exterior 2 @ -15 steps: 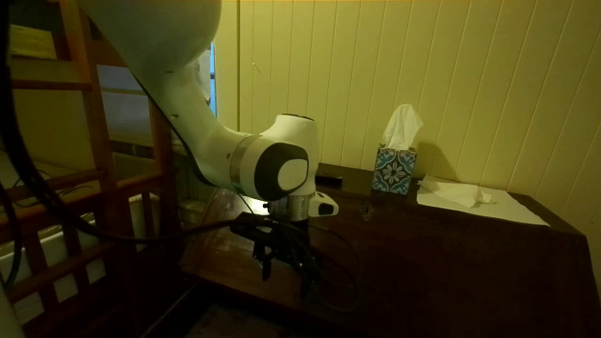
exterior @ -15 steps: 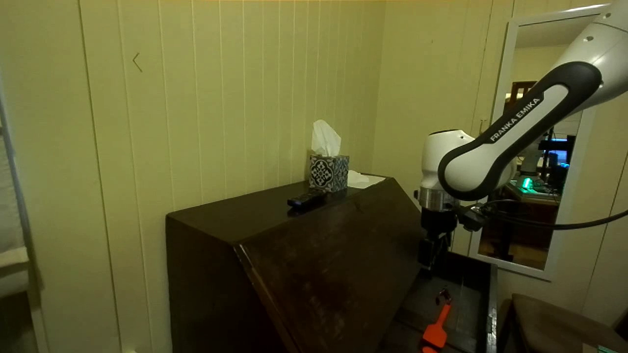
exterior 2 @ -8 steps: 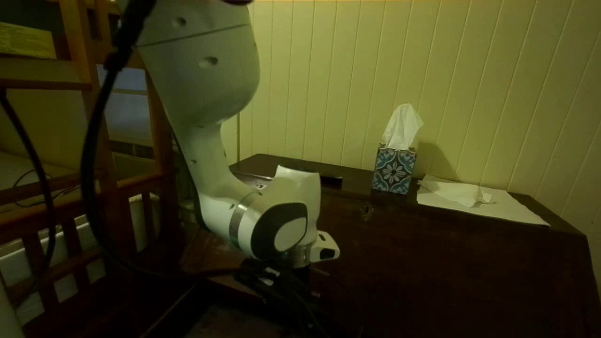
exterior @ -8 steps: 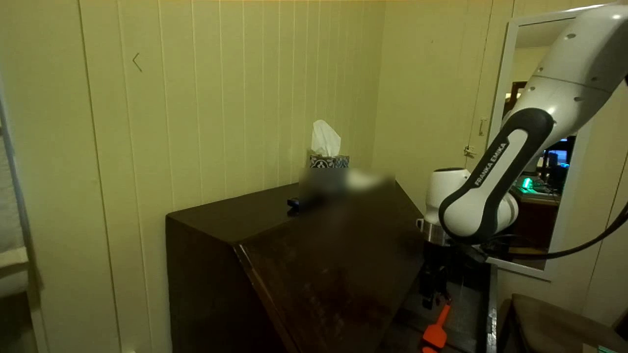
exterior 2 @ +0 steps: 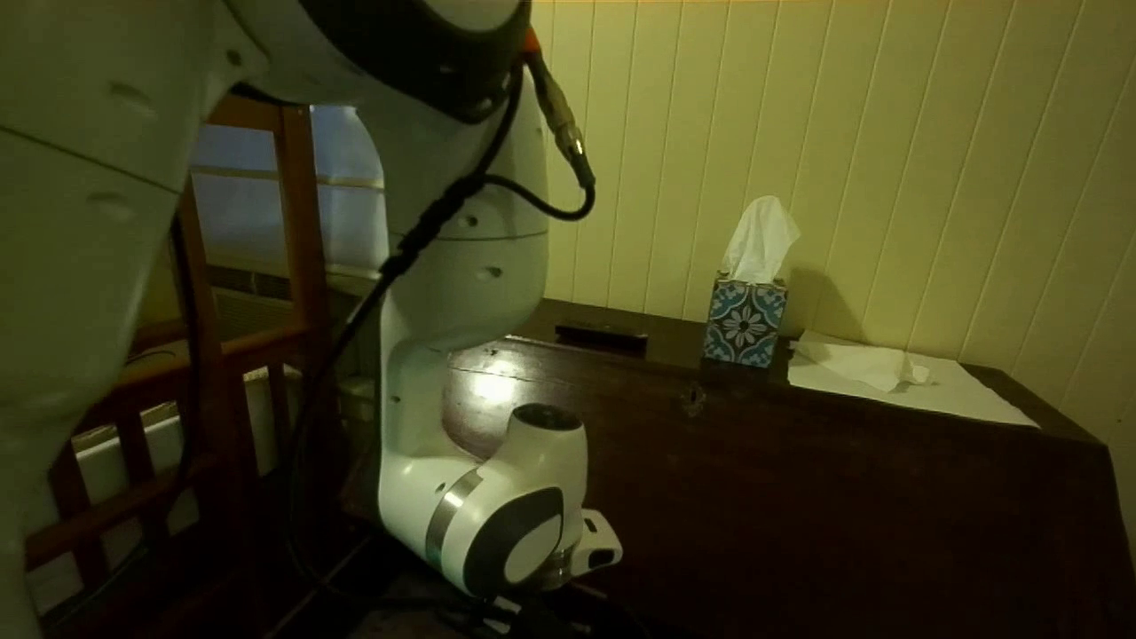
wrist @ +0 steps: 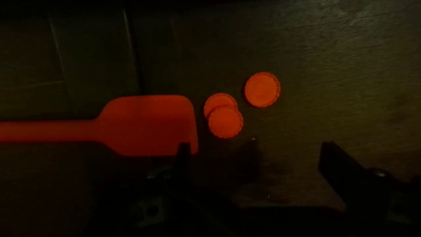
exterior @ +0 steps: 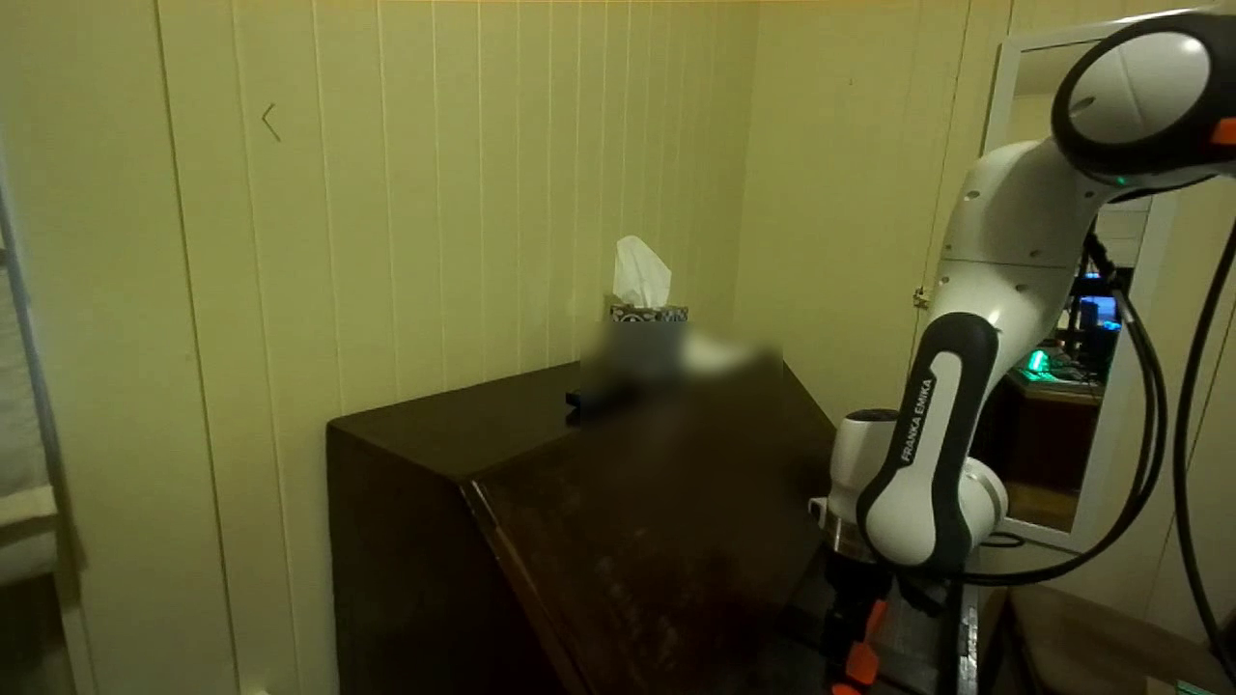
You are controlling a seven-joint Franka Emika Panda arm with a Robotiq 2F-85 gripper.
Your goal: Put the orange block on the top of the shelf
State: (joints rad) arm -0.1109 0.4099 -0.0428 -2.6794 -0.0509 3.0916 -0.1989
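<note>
Three small round orange-red caps lie on dark wood in the wrist view: two overlap, with the lower one on the other, and one (wrist: 262,90) lies apart. No square block shows; I cannot tell which piece is the orange block. My gripper (wrist: 255,151) is open and empty above this surface; the caps lie just beyond its fingertips, nearer the left finger. In an exterior view the gripper (exterior: 842,632) is low beside the shelf's slanted front. The dark brown shelf (exterior: 579,550) shows in both exterior views (exterior 2: 799,497), its flat top (exterior: 425,434) well above the gripper.
A larger orange spatula (wrist: 148,125) lies left of the caps, partly behind the left finger. On the shelf top stand a tissue box (exterior 2: 745,324), a black remote (exterior 2: 601,335) and white paper (exterior 2: 896,382). A drawer's metal-edged side (exterior: 968,632) runs right of the gripper.
The arm has folded and lowered, bringing my gripper from beside the shelf's slanted front down to the spatula. Objects on the shelf top have not moved.
</note>
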